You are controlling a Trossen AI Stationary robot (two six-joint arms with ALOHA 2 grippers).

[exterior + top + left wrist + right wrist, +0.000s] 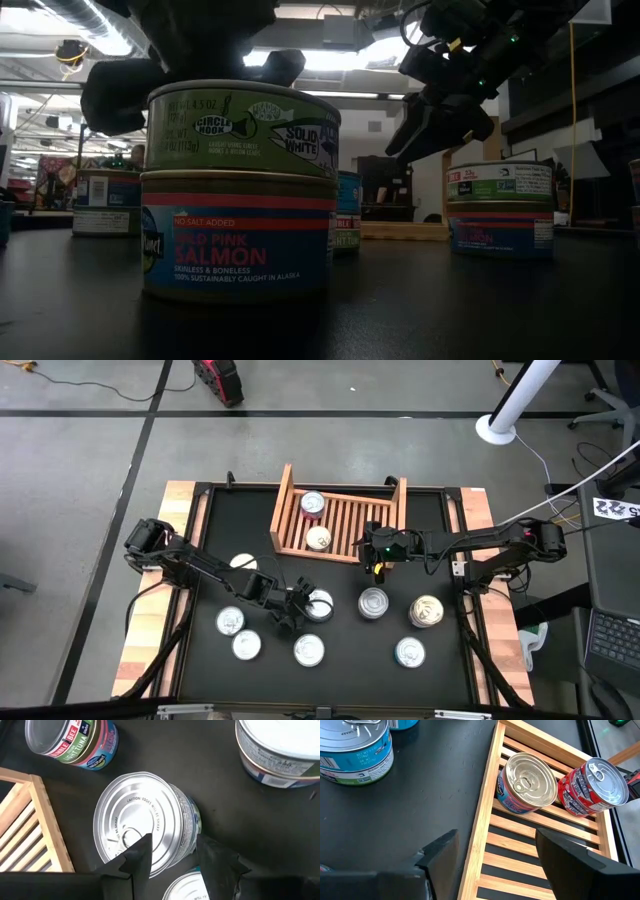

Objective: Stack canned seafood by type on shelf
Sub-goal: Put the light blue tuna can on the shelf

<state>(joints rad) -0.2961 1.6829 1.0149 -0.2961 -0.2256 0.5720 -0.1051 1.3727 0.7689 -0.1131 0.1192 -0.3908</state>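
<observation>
Several round flat tins with silver lids stand on the black table [330, 685]. The wooden shelf [345, 520] has two tins resting on its slats: a pink-and-blue one [526, 784] and a red one [592, 787]. My left gripper [172, 862] is open at the edge of a silver-lidded tin [140, 815] in the middle of the table [320, 605]. My right gripper [497, 837] is open wide above the shelf's near rail [480, 840], one finger on each side of it, touching nothing. In the low view a green tin sits on a salmon tin [240, 190]. My left gripper comes at the silver-lidded tin slanting down from the table's left. One finger [137, 860] shows over the lid's rim [160, 862], the other [215, 860] beside the tin's wall. Whether either finger touches the tin I cannot tell. The tin stands flat on another tin.
Loose tins stand near the left arm [231, 621] [246, 646] [309, 650] and right of centre [373, 602] [427, 612] [410, 652]; one more sits behind the left arm [243, 563]. The shelf's raised side boards [283, 510] [402, 505] bound its slats, which are bare on the right.
</observation>
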